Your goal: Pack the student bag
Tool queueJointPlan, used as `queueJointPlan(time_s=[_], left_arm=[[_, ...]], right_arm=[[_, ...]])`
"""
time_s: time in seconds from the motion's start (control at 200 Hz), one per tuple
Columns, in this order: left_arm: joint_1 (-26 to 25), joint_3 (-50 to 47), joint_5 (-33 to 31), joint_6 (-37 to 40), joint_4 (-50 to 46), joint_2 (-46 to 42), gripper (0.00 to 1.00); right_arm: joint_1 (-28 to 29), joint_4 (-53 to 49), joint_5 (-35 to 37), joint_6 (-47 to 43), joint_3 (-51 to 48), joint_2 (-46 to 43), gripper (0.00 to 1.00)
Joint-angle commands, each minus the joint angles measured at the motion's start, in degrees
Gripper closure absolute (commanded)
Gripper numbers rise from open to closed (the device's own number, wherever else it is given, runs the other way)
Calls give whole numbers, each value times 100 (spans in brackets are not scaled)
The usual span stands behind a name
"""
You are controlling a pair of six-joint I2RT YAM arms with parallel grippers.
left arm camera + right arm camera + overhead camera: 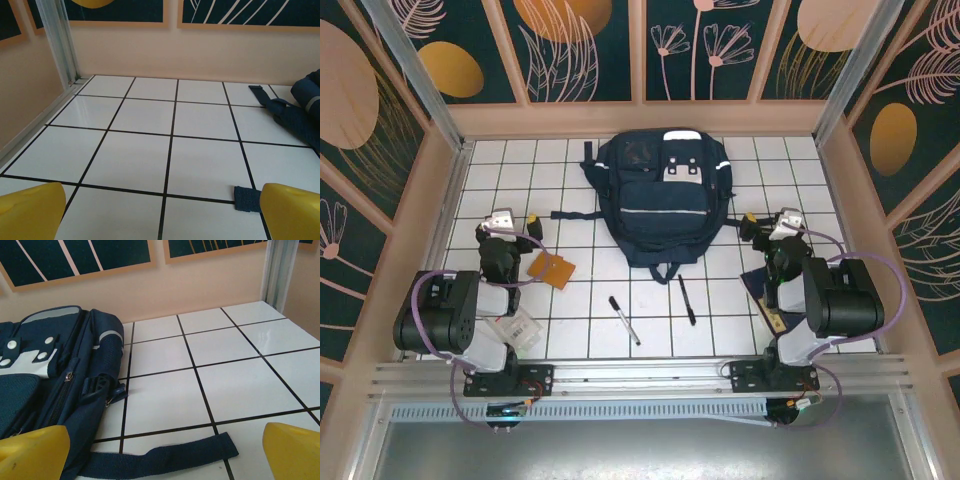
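Note:
The student bag [660, 200], a large navy backpack with light stripes and white patches, lies flat at the back middle of the tiled table, its straps spread to both sides. My left gripper [517, 222] stands open to the bag's left, apart from it. In the left wrist view its yellow fingertips [30, 212] frame bare tiles, with a strap end [247, 199] near the right one and the bag [307, 107] at the right edge. My right gripper [768, 220] stands open just right of the bag. Between its fingertips [295, 452] lies a strap [200, 450], and the bag [50, 375] is on the left.
An orange-brown notebook [552, 269] lies near the left arm. A black pen and a white marker with a black cap rest in front of the bag. A dark-blue notebook [760, 283] lies partly under the right arm. A clear plastic item [515, 328] sits by the left base. Walls enclose the table.

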Motion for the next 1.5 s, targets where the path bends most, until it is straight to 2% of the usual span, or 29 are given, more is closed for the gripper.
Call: queueJointPlan(time_s=[0.0,1.086,1.146,1.236,1.311,1.366,1.406,1.446,1.496], left_arm=[[42,74,-24,-87,226,-21,1],[42,70,-65,-106,247,-45,1],[42,224,-117,-122,-284,-355,1],[39,842,-363,-211,-2017,-1007,1],[40,1492,-518,-618,-3445,-1448,1],[41,2026,-143,-1097,-4408,-1668,1],[39,2379,345,-1533,-4942,-1752,1],[42,2670,831,-2001,-5422,-1759,1],[38,2872,1656,-2330,-5555,-1659,1]], right_arm=[[16,113,38,-90,71,-7,1],[9,104,85,-65,80,-17,1],[12,-381,504,91,186,-318,1],[15,-1846,945,246,625,-1111,1],[-21,-4184,1376,1439,1560,-1716,1],[-98,-5796,943,2102,2369,-1742,1],[-76,-6633,515,2368,2850,-1608,7],[13,-6976,-100,2485,3100,-1414,13],[231,-7178,-802,2496,3231,-1217,18]])
